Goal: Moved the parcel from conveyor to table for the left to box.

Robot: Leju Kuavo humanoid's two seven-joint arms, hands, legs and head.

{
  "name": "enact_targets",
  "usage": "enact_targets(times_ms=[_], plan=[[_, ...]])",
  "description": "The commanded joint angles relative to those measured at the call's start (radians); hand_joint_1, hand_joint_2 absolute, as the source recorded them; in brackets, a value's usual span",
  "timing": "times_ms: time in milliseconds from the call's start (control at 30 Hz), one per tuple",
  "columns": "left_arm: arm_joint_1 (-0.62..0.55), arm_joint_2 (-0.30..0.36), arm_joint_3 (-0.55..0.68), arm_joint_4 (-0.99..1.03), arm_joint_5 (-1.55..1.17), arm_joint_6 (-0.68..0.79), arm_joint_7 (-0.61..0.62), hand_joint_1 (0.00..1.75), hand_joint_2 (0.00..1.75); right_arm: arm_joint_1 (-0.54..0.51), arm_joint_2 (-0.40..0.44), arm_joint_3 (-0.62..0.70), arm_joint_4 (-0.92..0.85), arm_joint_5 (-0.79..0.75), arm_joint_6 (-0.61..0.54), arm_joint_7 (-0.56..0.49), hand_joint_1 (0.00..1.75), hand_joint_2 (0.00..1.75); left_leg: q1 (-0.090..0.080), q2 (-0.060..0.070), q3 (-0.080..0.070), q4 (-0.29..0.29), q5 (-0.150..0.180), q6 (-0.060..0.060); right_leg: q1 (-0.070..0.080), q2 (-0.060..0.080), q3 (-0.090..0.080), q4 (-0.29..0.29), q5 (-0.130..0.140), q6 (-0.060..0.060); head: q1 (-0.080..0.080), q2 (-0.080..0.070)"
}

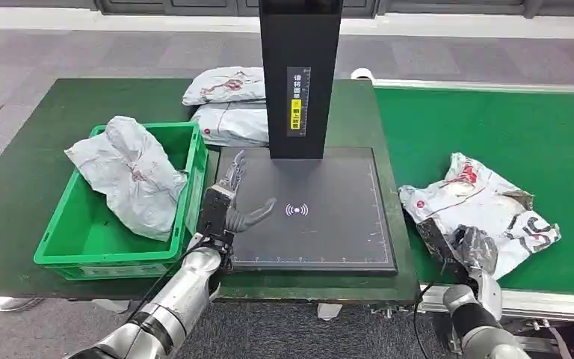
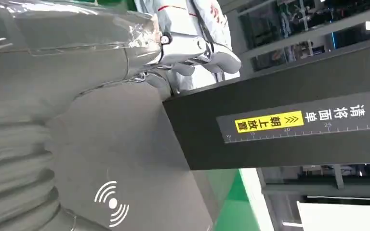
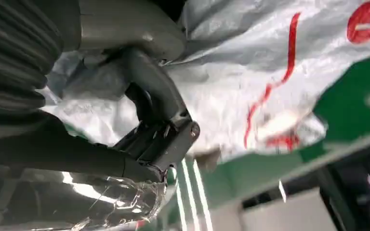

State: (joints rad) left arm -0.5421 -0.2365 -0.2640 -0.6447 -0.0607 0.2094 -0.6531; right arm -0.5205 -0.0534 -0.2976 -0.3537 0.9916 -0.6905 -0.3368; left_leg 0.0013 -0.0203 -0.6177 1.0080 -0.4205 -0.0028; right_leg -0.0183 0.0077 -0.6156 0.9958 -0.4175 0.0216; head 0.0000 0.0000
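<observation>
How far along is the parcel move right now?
Already done: one crumpled white plastic parcel lies in the green plastic crate. In hand: the right hand is on the white-and-red plastic parcel, which still lies on the green conveyor belt; a firm grip cannot be confirmed. Left: carry it to the black scanner pad, where the left hand hovers with fingers apart, then box it.

Grey carpeted floor [image 1: 60, 52] surrounds a dark green table [image 1: 15, 187], brightly and evenly lit.
</observation>
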Motion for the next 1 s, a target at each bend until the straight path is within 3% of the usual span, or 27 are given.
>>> enact_targets(times_ms=[33, 133, 400, 433, 500, 633, 700, 767, 833, 1000], plan=[[-0.007, -0.004, 0.032, 0.011, -0.01, 0.014, 0.008, 0.0, 1.75, -0.009, 0.088, -0.407, -0.202, 0.188, -0.008, -0.094, 0.0, 0.0, 0.0, 0.004, 0.002, 0.0, -0.001, 0.0, 0.0, 0.002, 0.001, 0.0, -0.001, -0.001, 0.0, 0.0], [-0.008, -0.006, 0.034, 0.008, -0.012, 0.016, 0.007, 0.0, 1.75, -0.024, 0.095, -0.479, -0.189, 0.217, -0.008, -0.122, 0.0, 0.0, 0.0, 0.003, 0.002, -0.001, -0.002, -0.001, 0.0, 0.001, 0.002, -0.001, -0.001, -0.001, 0.0, 0.0], [-0.009, -0.004, 0.032, 0.007, -0.017, 0.019, 0.004, 0.0, 1.75, -0.053, 0.08, -0.501, -0.122, 0.25, -0.008, -0.079, 0.0, 0.0, -0.001, 0.002, 0.001, 0.0, -0.001, 0.0, 0.0, 0.001, 0.001, 0.0, -0.001, -0.001, 0.0, 0.0], [-0.009, -0.004, 0.032, 0.008, -0.017, 0.02, 0.003, 0.0, 1.75, -0.059, 0.074, -0.499, -0.1, 0.262, -0.008, -0.056, 0.0, 0.0, 0.0, 0.003, 0.002, 0.0, -0.002, -0.001, 0.0, 0.001, 0.001, 0.0, -0.001, -0.001, 0.0, 0.0], [-0.018, -0.003, 0.029, 0.019, -0.016, 0.012, 0.002, 0.0, 1.75, -0.102, 0.008, -0.471, 0.104, 0.274, 0.016, 0.123, 0.0, 0.0, 0.0, 0.005, 0.002, 0.0, -0.002, -0.001, 0.001, 0.002, 0.002, -0.001, 0.0, -0.001, 0.0, 0.0], [-0.019, -0.004, 0.029, 0.02, -0.017, 0.013, 0.003, 0.0, 1.75, -0.097, 0.004, -0.472, 0.103, 0.271, 0.018, 0.119, 0.0, 0.0, 0.0, 0.003, 0.002, 0.0, -0.001, 0.0, 0.001, 0.001, 0.001, -0.001, -0.001, -0.001, 0.0, 0.0], [-0.023, -0.005, 0.026, 0.026, -0.017, 0.009, 0.004, 0.0, 1.75, -0.091, -0.01, -0.451, 0.119, 0.3, 0.049, 0.215, 0.0, 0.0, 0.0, 0.003, 0.002, 0.0, -0.002, -0.001, 0.0, 0.001, 0.001, -0.001, -0.001, -0.001, 0.0, 0.0], [-0.031, -0.003, 0.022, 0.04, -0.015, 0.003, 0.002, 0.0, 1.75, -0.075, -0.033, -0.413, 0.134, 0.347, 0.178, 0.362, 0.0, 0.0, 0.0, 0.002, 0.002, -0.001, -0.002, 0.0, 0.0, 0.0, 0.002, -0.001, -0.001, -0.001, 0.0, 0.0], [-0.038, 0.0, 0.02, 0.053, -0.008, 0.0, -0.005, 0.0, 1.75, -0.06, -0.036, -0.391, 0.134, 0.365, 0.269, 0.419, 0.0, 0.0, 0.0, 0.001, 0.002, -0.001, -0.002, 0.0, 0.0, -0.001, 0.002, -0.001, -0.001, -0.001, 0.0, 0.0], [-0.039, 0.003, 0.021, 0.054, -0.006, -0.002, -0.008, 0.0, 1.75, -0.052, -0.033, -0.382, 0.138, 0.377, 0.299, 0.463, 0.0, 0.0, 0.0, 0.003, 0.003, -0.001, -0.002, -0.001, 0.001, 0.0, 0.003, -0.002, -0.002, -0.002, 0.0, 0.0]])
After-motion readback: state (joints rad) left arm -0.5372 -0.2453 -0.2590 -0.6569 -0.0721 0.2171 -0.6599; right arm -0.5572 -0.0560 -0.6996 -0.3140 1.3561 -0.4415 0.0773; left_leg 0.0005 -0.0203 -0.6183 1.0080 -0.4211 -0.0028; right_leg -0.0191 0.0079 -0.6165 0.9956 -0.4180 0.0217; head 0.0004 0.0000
